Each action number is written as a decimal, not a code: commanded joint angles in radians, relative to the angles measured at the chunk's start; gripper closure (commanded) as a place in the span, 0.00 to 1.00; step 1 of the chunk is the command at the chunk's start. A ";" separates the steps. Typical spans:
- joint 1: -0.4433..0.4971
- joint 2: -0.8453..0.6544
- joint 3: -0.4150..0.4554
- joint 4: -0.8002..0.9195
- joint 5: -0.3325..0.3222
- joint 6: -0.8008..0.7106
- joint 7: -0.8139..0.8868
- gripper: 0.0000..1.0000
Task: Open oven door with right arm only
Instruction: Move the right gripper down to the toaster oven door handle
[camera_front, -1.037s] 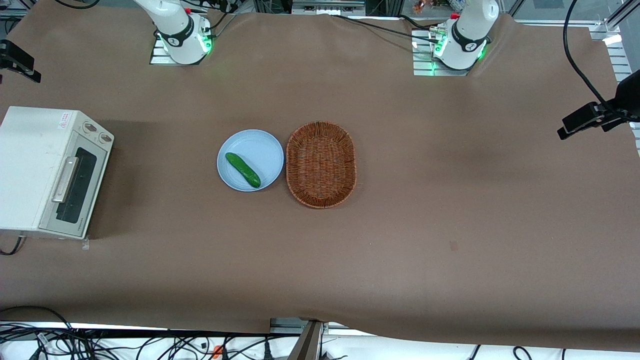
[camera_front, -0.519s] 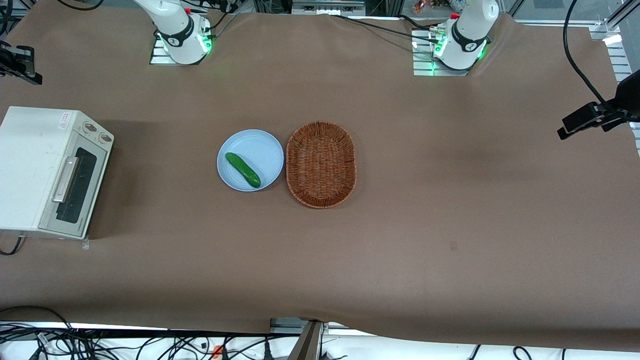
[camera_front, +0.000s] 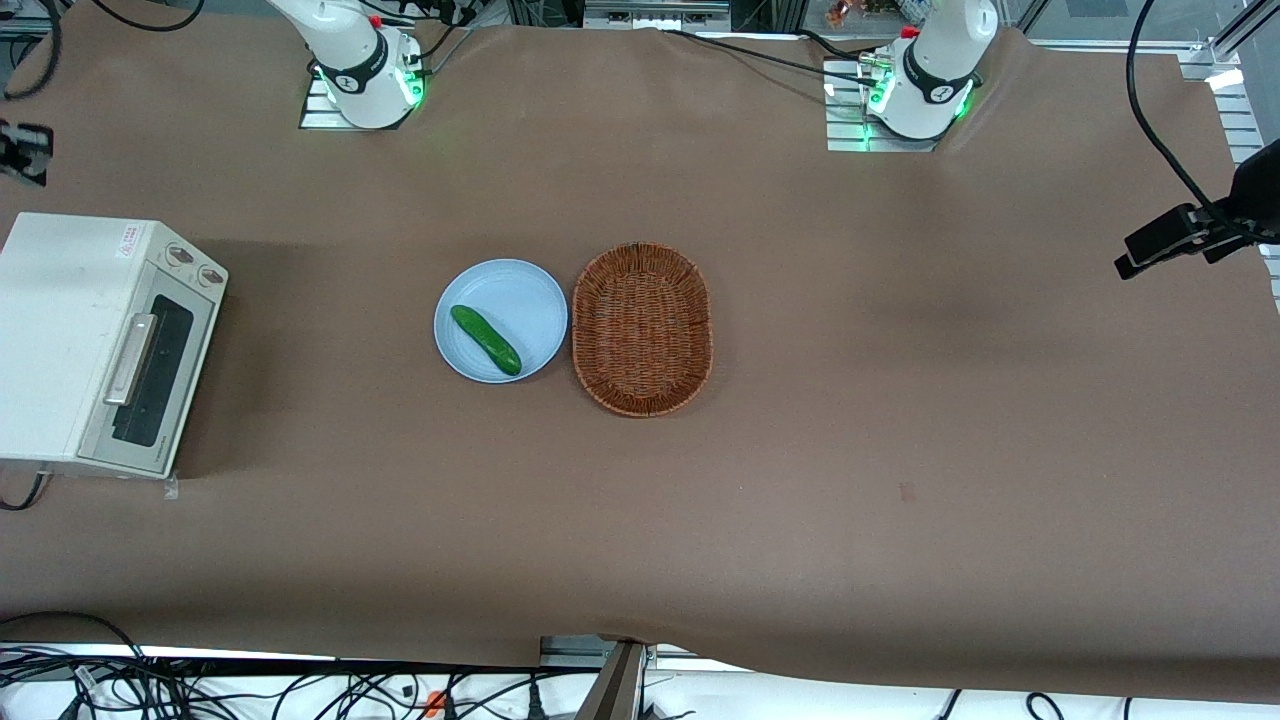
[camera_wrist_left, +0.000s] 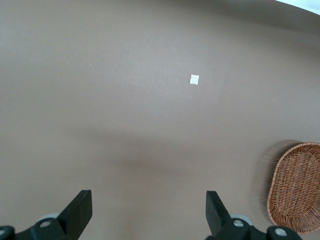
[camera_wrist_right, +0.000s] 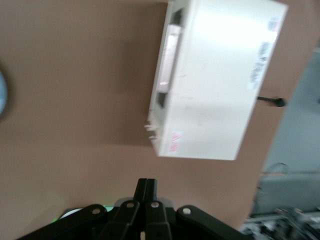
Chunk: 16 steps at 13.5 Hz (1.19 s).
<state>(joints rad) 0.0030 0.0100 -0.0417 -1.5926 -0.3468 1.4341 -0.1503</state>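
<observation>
The gripper, fingers pressed together and empty, hangs high above the oven, farther from the front camera than the closed door's handle.

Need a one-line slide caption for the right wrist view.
Shut gripper hovers above the table, looking down on the cream-white toaster oven, its oven door closed.
</observation>
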 joint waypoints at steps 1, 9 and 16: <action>0.084 0.120 0.014 0.013 -0.200 0.049 0.147 1.00; 0.097 0.354 -0.029 -0.094 -0.457 0.325 0.492 1.00; 0.094 0.350 -0.107 -0.247 -0.459 0.543 0.548 1.00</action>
<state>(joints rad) 0.0975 0.3899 -0.1313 -1.7862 -0.7842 1.9274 0.3740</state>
